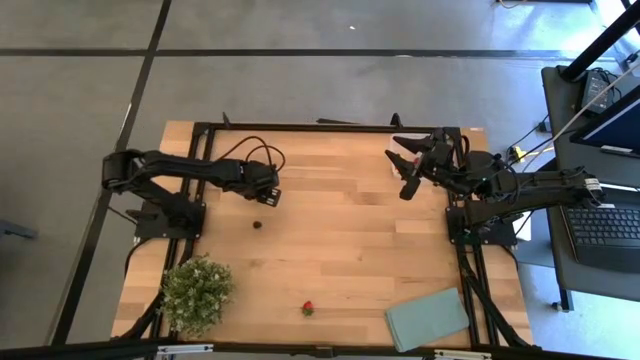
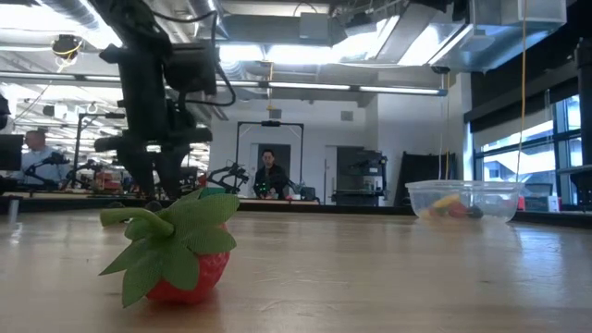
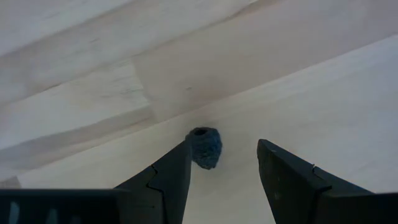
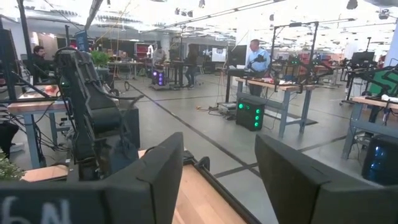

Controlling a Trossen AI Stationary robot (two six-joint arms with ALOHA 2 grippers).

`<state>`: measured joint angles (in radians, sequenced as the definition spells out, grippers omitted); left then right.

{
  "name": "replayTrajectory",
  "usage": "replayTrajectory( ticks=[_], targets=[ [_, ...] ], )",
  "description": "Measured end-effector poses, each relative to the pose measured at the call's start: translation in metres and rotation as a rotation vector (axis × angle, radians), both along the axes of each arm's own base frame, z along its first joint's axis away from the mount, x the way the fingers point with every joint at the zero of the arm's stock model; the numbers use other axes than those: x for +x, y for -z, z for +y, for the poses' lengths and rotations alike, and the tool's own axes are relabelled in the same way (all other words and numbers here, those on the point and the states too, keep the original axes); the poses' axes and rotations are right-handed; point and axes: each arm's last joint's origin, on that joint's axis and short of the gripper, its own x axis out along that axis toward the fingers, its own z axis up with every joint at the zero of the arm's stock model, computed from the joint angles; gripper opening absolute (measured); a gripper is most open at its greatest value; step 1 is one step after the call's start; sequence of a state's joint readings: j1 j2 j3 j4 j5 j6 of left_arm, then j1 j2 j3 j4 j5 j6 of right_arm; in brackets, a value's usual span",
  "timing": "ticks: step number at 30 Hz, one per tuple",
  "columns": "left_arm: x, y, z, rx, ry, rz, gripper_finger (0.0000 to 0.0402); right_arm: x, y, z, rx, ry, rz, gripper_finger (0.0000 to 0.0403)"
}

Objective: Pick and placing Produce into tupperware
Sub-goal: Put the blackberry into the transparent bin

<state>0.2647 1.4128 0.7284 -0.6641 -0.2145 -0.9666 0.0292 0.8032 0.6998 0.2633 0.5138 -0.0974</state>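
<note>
High view, left to right, all relative to the dark round berry (image 1: 257, 225) on the light wooden plank counter (image 1: 330, 250). Left claw (image 1: 269, 197) sits just beyond the berry toward the far edge, arm reaching in from the left side. Left wrist view: fingers (image 3: 165, 180) spread, berry (image 3: 204, 147) lying on the counter below and beyond the tips, clear of both fingers. Bushy green plant (image 1: 196, 291) is nearer the front-left corner. Small red strawberry with green leaves (image 1: 308, 308) lies on the counter toward the front edge, right of the berry; it fills the low view foreground (image 2: 176, 252). Right claw (image 1: 409, 168) is well right of the berry, raised near the far edge, fingers (image 4: 155, 174) spread, empty. Flat grey-green rectangle (image 1: 428, 318) at front right. Clear plastic rectangular tupperware (image 2: 464, 200) shows in the low view, coloured produce pieces (image 2: 451, 207) inside.
</note>
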Motion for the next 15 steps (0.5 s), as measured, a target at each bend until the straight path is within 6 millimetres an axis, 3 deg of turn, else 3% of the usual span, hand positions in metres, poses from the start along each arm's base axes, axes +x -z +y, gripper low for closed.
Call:
replayTrajectory(
  ticks=[15],
  targets=[
    [0.001, 0.022, 0.011, -0.058, -0.03, 0.097, 0.0174, 0.0, 0.0, 0.0, -0.017, 0.003, 0.009, 0.0201]
  ],
)
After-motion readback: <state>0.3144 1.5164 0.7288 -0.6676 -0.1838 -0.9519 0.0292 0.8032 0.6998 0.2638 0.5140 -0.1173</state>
